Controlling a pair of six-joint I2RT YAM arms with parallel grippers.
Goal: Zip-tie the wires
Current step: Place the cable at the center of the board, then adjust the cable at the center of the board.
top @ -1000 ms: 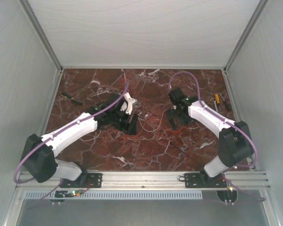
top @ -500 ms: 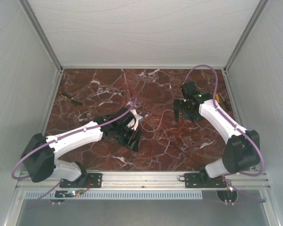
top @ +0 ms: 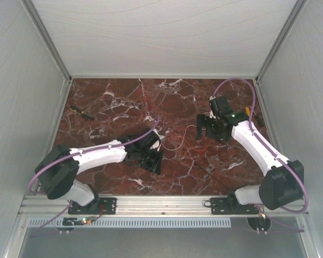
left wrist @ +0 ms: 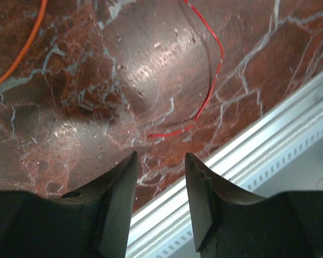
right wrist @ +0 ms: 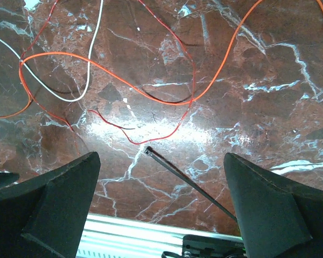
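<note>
The wires (top: 175,142) lie in loose red, orange and white loops on the marble between the two grippers. The right wrist view shows them spread out (right wrist: 151,97). The zip tie (right wrist: 188,184), a thin black strip, lies flat on the marble just nearer than the wires, and it also shows in the top view (top: 211,173). My right gripper (right wrist: 161,156) is wide open and empty, above the zip tie's head end (top: 207,126). My left gripper (left wrist: 160,156) is open and empty, low over the marble near a red wire end (left wrist: 207,91) and left of the wires (top: 151,158).
A small dark screwdriver (top: 82,112) lies at the back left. Yellow-handled tools (top: 249,115) lie by the right wall. An aluminium rail (top: 161,203) runs along the near edge, close to the left gripper (left wrist: 269,134). White walls enclose three sides.
My left gripper has swung toward the near edge and dropped low beside the wires. My right gripper has risen a little.
</note>
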